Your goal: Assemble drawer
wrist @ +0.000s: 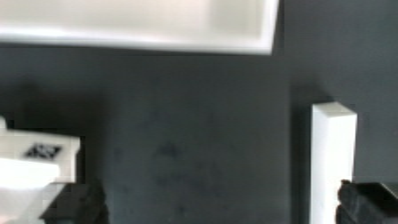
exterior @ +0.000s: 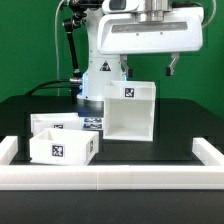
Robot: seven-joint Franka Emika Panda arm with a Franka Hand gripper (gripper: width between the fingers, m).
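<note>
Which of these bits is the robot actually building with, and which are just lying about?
For the job: big open box, small tray, the open hand.
Just lying about: marker board, white rail round the edge, black table.

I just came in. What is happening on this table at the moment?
A Franka arm is assembling a drawer, but right now it holds nothing. Its gripper is open and hangs above the black table. The larger white case stands near the middle of the table. The smaller drawer box stands beside it, on the exterior view's left, and is not yet inside the case.
</note>
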